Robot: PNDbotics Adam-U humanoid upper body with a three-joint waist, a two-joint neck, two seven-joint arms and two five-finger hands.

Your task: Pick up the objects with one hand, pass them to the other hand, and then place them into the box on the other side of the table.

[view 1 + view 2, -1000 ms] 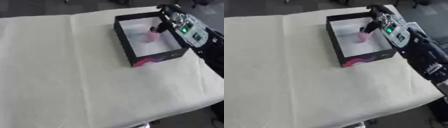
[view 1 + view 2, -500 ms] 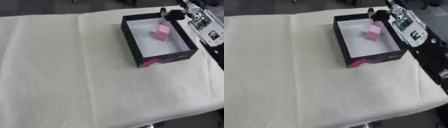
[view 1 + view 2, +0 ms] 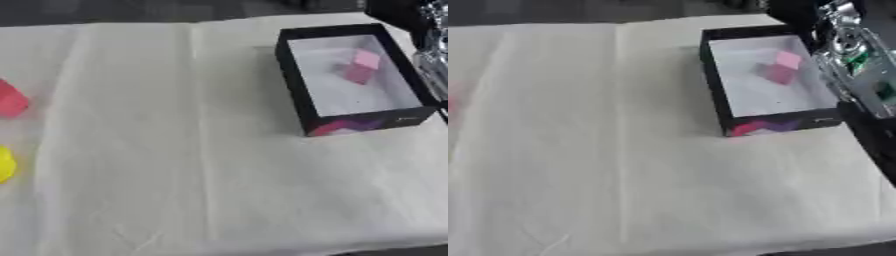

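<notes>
Black and silver, my right arm is hanging at the box's three o'clock; whether its hand is open or curled I cannot tell. A pink block is lying inside the box. Red and yellow objects are sitting at nine o'clock. Lifting away, I am holding that hand well above the box wall.
</notes>
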